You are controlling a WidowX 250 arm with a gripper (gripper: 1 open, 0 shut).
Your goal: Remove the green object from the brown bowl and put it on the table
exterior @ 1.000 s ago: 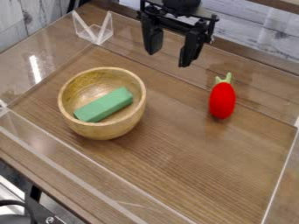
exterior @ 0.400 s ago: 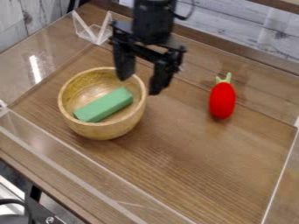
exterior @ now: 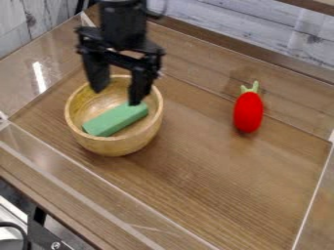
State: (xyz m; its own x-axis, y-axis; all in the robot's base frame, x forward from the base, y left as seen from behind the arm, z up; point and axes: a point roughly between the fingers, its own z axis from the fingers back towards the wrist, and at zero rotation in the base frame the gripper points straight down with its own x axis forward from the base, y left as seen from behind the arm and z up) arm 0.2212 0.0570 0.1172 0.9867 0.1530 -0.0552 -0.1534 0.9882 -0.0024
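Looking at the jaws first: we see them spread wide, both black fingers pointing straight down, nothing between them. The gripper hangs over the far half of the brown bowl, fingertips near rim height; we cannot tell if either tip touches the rim.

The green object lies flat inside the bowl, long axis running roughly from 8 to 2 o'clock, its upper end near the right finger's tip. We see a gap between block and fingers, so no grip.

The bowl sits on the table left of centre. At about 3 o'clock from the bowl, well apart, we see a red strawberry-like toy with a green top, standing upright on the wood.

Clear acrylic walls edge the table; one runs along the near-left side, passing close to the bowl at 8 o'clock. The arm's black body rises out of frame at 12 o'clock, above the jaws.
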